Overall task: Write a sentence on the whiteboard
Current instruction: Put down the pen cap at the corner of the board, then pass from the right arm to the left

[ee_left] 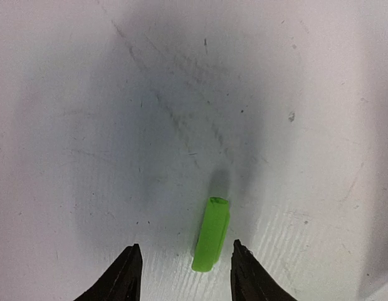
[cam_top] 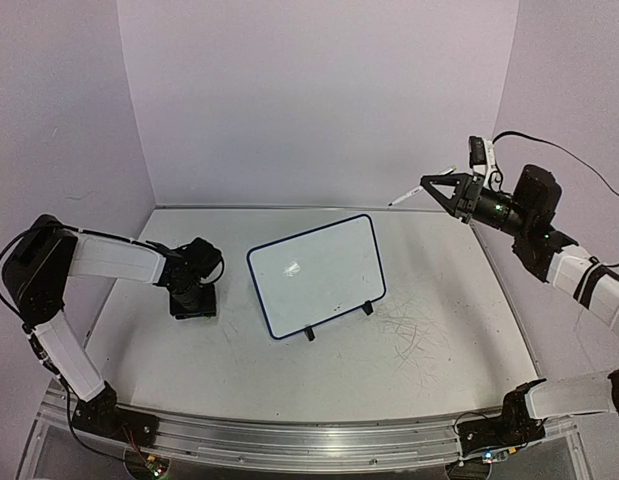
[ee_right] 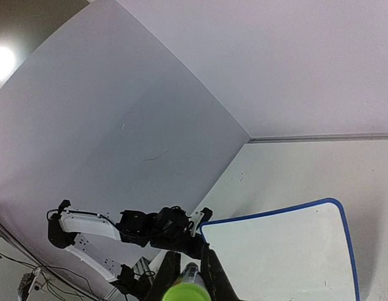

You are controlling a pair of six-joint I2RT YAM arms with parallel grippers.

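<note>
The whiteboard (cam_top: 319,275) is blank; all writing remains. Left claw (ee_left: 185,246) stands open, the green cap (ee_left: 211,235) loose between its jaws; right claw (cam_top: 427,184) is clamped on the marker (cam_top: 407,197)

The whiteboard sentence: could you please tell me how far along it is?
Done: the green cap is off and lies on the table by the left gripper, which is open. In hand: the right gripper holds the marker raised, away from the whiteboard. Left: all the writing; no words show on the board yet.
</note>
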